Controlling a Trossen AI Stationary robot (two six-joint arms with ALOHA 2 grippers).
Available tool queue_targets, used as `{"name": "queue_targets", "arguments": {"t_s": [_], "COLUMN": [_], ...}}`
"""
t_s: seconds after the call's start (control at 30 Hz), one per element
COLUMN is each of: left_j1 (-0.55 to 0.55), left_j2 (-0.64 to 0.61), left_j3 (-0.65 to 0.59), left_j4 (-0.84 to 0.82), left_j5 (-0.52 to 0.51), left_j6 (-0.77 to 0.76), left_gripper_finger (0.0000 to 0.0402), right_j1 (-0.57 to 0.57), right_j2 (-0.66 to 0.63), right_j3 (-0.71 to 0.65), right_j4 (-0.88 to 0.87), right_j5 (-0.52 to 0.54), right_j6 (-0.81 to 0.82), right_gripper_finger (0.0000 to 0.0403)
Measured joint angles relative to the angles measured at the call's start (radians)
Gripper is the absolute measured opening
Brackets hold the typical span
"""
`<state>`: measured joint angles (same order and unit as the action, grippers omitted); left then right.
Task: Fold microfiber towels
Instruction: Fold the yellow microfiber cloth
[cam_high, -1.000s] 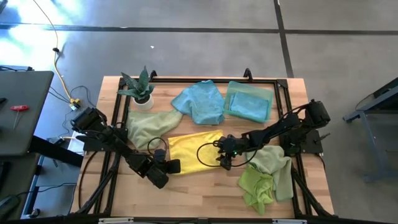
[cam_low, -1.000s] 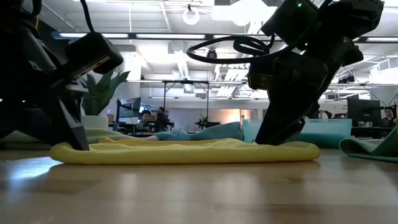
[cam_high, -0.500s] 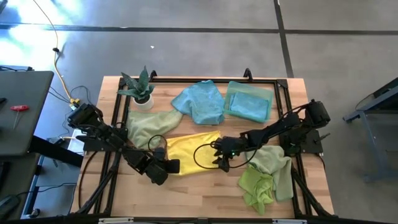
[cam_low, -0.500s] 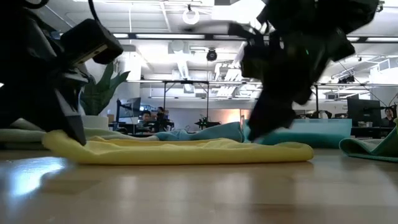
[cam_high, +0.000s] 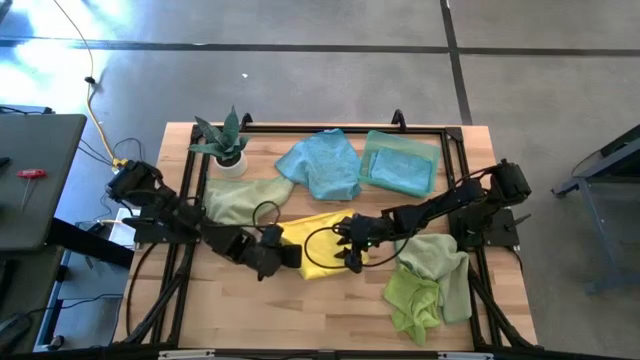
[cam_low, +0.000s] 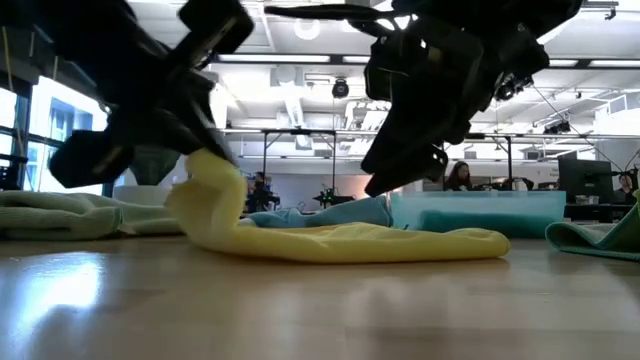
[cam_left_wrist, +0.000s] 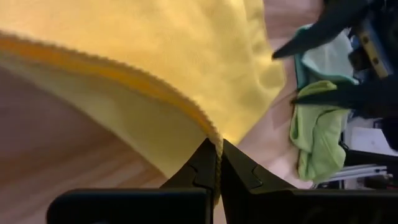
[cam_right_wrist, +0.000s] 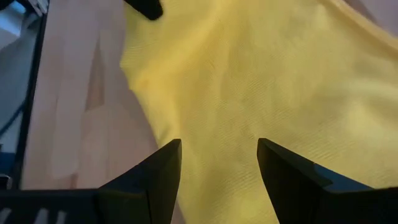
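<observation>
A yellow towel (cam_high: 328, 243) lies in the middle of the table, and its left end is raised (cam_low: 212, 185). My left gripper (cam_high: 290, 257) is at that left end and is shut on the towel's edge. My right gripper (cam_high: 350, 243) hangs open just above the towel's right part and touches nothing. In the right wrist view (cam_right_wrist: 219, 146) the yellow cloth (cam_right_wrist: 261, 74) fills the picture beyond the open fingers. My left gripper (cam_left_wrist: 216, 152) pinches the yellow towel's hemmed edge (cam_left_wrist: 186, 112) between its two fingers, seemingly one layer. The fingers come from the table's left, slanting down. The held end (cam_low: 215, 170) is lifted and curls over. The rest of the towel (cam_low: 400, 243) lies flat on the table.
A sage green towel (cam_high: 240, 200) lies behind my left arm. A light blue towel (cam_high: 322, 165) and a folded mint towel (cam_high: 400, 165) lie at the far side. Lime and pale green towels (cam_high: 428, 285) lie at the right. A potted plant (cam_high: 225, 145) stands at the far left.
My left gripper has gone up and toward the table's right with the yellow towel's left end. That end is lifted off the table and curls toward the right part, which stays flat. My right gripper has risen off the towel and gone a little left.
</observation>
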<state>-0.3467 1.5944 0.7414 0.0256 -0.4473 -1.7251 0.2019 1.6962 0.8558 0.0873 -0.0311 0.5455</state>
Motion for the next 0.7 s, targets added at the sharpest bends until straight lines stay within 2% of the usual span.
{"name": "queue_targets", "arguments": {"t_s": [0.17, 0.53, 0.7], "left_j1": [0.057, 0.141, 0.158], "left_j2": [0.0, 0.011, 0.011], "left_j3": [0.0, 0.0, 0.001], "left_j4": [0.002, 0.074, 0.112], "left_j5": [0.014, 0.047, 0.051], "left_j6": [0.068, 0.15, 0.178], "left_gripper_finger": [0.0, 0.0, 0.0], "right_j1": [0.024, 0.073, 0.097], "right_j2": [0.0, 0.003, 0.068], "right_j3": [0.016, 0.08, 0.145], "right_j4": [0.012, 0.059, 0.076], "right_j5": [0.013, 0.241, 0.323], "right_j6": [0.049, -0.008, -0.127], "right_gripper_finger": [0.0203, 0.0203, 0.0203]}}
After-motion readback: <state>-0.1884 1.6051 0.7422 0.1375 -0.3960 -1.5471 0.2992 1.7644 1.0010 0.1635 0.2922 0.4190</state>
